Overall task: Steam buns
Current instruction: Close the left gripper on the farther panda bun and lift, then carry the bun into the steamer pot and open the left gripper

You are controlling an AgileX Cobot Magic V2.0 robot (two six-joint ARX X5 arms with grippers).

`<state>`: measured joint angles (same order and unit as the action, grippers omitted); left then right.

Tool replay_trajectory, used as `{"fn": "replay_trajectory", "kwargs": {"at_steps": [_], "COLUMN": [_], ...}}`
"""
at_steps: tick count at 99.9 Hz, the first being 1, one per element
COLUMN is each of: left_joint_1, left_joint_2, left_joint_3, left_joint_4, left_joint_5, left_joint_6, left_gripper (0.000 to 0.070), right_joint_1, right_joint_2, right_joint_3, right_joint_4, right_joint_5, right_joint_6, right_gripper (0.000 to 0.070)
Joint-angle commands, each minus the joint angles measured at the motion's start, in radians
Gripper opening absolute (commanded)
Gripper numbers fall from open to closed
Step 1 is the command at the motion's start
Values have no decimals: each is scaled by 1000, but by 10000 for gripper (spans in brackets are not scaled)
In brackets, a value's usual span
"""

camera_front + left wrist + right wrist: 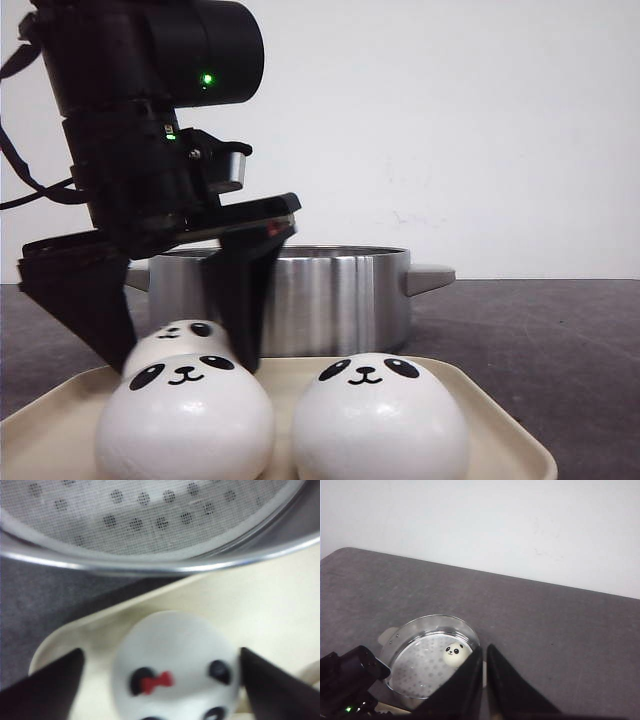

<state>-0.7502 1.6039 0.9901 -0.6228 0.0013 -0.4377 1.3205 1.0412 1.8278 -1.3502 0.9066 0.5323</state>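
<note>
Two buns [185, 418] [380, 415] sit at the near edge of the cream tray [500, 425]. Behind them, the left gripper [165, 330] stands spread around a third bun [175, 665]. Farther back, the steel pot [330, 300] holds one bun [456, 654]. The right gripper [485, 675] has its fingers together.

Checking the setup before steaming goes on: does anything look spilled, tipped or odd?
Nothing stands out. Three buns sit upright on the tray, one bun in the pot. The back bun wears a red bow, between the open left gripper fingers.
</note>
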Motion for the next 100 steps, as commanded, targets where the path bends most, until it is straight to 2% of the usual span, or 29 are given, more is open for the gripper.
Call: {"fn": "replay_trajectory", "kwargs": {"at_steps": [1, 7, 15, 32, 47, 53, 79, 100], "left_joint_1": [-7, -7, -7, -7, -18, -32, -69, 11], "left_joint_2": [20, 20, 20, 18, -32, -71, -227, -161], "left_joint_3": [17, 17, 17, 18, 26, 32, 134, 324], "left_joint_4": [8, 7, 6, 6, 5, 6, 16, 8], "left_joint_5": [3, 8, 10, 64, 188, 215, 180, 175], "left_joint_6": [6, 7, 21, 48, 47, 47, 49, 97], "left_gripper": [266, 136, 0, 0, 0, 0, 0, 1], "right_joint_1": [14, 14, 14, 14, 14, 14, 14, 14], "right_joint_2": [10, 10, 10, 17, 17, 17, 17, 17], "right_joint_3": [6, -3, -14, -17, -18, -18, -18, -18], "right_joint_4": [-75, -75, -75, -75, -75, -75, -75, -71], "right_joint_5": [10, 11, 14, 18, 38, 38, 45, 45], "right_joint_6": [19, 19, 20, 20, 20, 20, 20, 20], "right_gripper": [5, 5, 5, 6, 5, 5, 5, 6]}}
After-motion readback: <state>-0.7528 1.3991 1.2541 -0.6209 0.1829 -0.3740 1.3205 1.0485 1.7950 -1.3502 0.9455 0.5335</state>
